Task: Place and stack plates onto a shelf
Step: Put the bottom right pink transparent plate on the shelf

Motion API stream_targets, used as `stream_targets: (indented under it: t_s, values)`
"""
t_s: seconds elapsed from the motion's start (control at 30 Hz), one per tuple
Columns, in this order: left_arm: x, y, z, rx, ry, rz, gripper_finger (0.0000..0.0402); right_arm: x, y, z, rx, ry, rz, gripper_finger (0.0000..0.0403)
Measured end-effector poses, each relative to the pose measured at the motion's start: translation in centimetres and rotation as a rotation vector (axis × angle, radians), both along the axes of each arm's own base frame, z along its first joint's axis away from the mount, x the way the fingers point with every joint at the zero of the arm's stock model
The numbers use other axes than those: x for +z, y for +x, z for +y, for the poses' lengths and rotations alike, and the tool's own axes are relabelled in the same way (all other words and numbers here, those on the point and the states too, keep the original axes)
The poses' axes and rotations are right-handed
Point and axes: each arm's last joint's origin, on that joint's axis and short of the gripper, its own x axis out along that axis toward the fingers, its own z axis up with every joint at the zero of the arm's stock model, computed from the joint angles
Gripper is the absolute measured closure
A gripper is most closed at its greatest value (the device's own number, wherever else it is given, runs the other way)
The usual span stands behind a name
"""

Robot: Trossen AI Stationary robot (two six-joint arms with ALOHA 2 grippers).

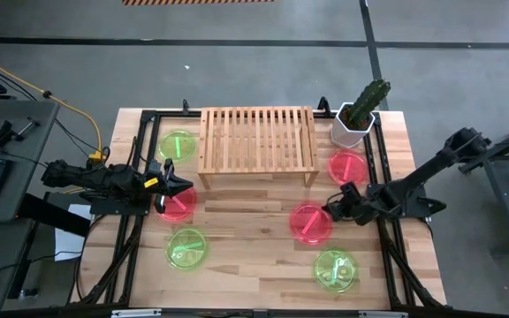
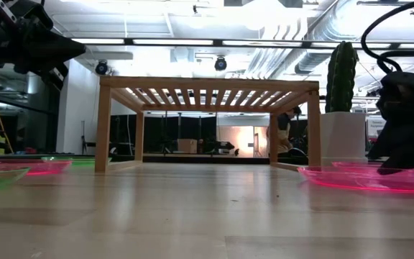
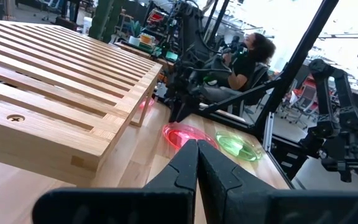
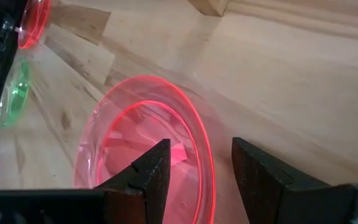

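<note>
The right gripper [image 4: 194, 168] hung just over the near rim of a pink plate [image 1: 311, 222] in the middle-right of the table, its fingers spread a little with the glowing rim running between them, gripping nothing yet. From where I stood it looked to be lining up a pinch on that edge. To do it well it would need to sink until one finger sat inside the rim and the other outside, close squarely on the thin wall, and lift level so the slick plastic did not twist out. The left gripper [image 3: 197, 163] was pressed together and empty, poised above another pink plate [image 1: 176, 203] on the left side, near the shelf's front left leg. The shelf [image 1: 257, 141] stood bare at the back of the table, with no plate on its slats. The rest lay scattered on the planks: a green plate [image 1: 177, 144] just left of the shelf, a third pink plate [image 1: 347, 166] to its right below the potted cactus [image 1: 360, 113], a green plate [image 1: 187, 247] toward the front left, and another green plate [image 1: 336, 269] at the front right. The work seemed barely begun. A person [image 3: 248, 59] sat beyond the table.
</note>
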Motion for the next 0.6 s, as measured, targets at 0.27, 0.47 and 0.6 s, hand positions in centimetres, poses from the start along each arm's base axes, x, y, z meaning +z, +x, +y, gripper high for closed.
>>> stream_targets:
  t_s: [0.27,0.47,0.6]
  values:
    - [0.0,0.0,0.0,0.000,0.000,0.000,0.0401,-0.7,0.8,0.5,0.004,-0.016,0.015,0.0252]
    - [0.0,0.0,0.0,0.000,0.000,0.000,0.0401,-1.1,1.0,0.6,0.001,-0.026,0.031,0.0272]
    - [0.0,0.0,0.0,0.000,0.000,0.000,0.0401,-1.2,1.0,0.6,0.000,-0.011,0.040,0.0347]
